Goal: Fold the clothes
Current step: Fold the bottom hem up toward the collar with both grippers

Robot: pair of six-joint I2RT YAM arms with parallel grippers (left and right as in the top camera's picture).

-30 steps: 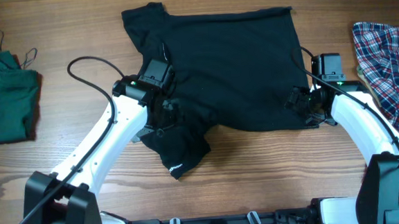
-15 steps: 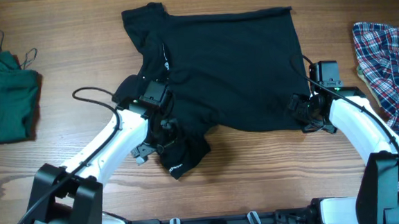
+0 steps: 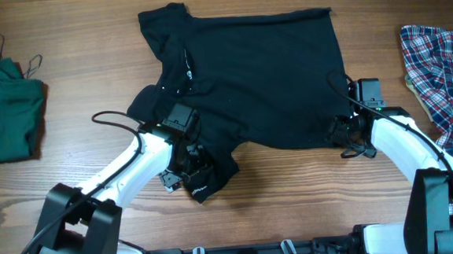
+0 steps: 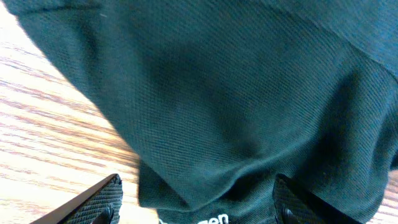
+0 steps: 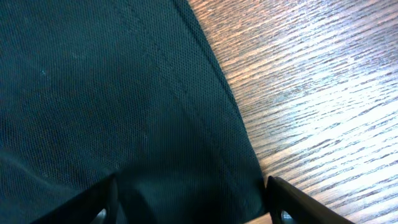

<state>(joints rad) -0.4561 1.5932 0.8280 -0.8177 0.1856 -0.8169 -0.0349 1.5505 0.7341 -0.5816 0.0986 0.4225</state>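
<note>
The black short-sleeved shirt point(image 3: 254, 70) lies spread on the wooden table, one sleeve with white lettering point(image 3: 201, 193) hanging toward the front. My left gripper point(image 3: 183, 170) is open low over that sleeve; in the left wrist view the fingers straddle the sleeve's fabric point(image 4: 236, 112) and its lettering point(image 4: 199, 219). My right gripper point(image 3: 343, 132) is open at the shirt's front right corner, its fingers either side of the hem point(image 5: 186, 124). The dark green strappy top point(image 3: 5, 109) lies at far left. The plaid shirt point(image 3: 443, 66) lies at far right.
Bare wooden table point(image 3: 309, 193) runs along the front, between the arms. Cables loop off both arms above the table. The green top and plaid shirt flank the black shirt at the table's sides.
My left gripper has moved forward and down along the shirt onto the front sleeve. My right gripper has shifted slightly forward at the shirt's corner.
</note>
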